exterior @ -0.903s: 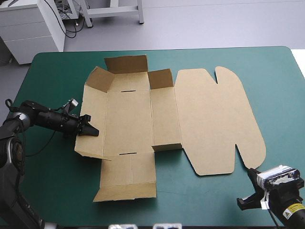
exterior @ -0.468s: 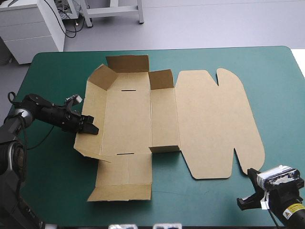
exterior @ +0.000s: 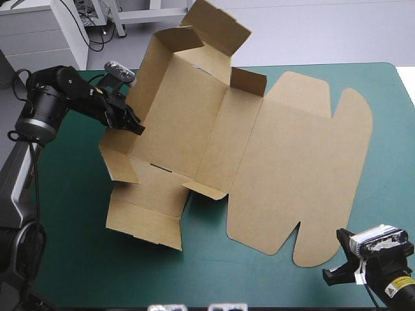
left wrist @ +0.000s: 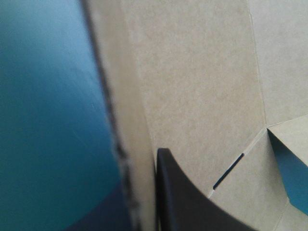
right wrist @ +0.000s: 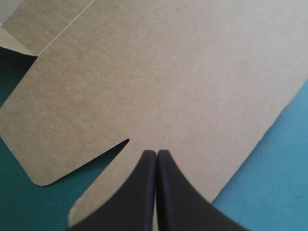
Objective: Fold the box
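Board like this looks light and stiff within each panel but hinges freely along its creases, so the brown box (exterior: 194, 123) is best held close to a fold. That is where the left gripper (exterior: 135, 126) has it, black fingers clamped across the box's left side wall (exterior: 120, 159), which tilts that end up off the teal-green cover (exterior: 71, 220). To the right the box's lid (exterior: 305, 168) appears to lie flat, and just off its near corner the right gripper (right wrist: 156, 154) sits with fingers pressed together on nothing.
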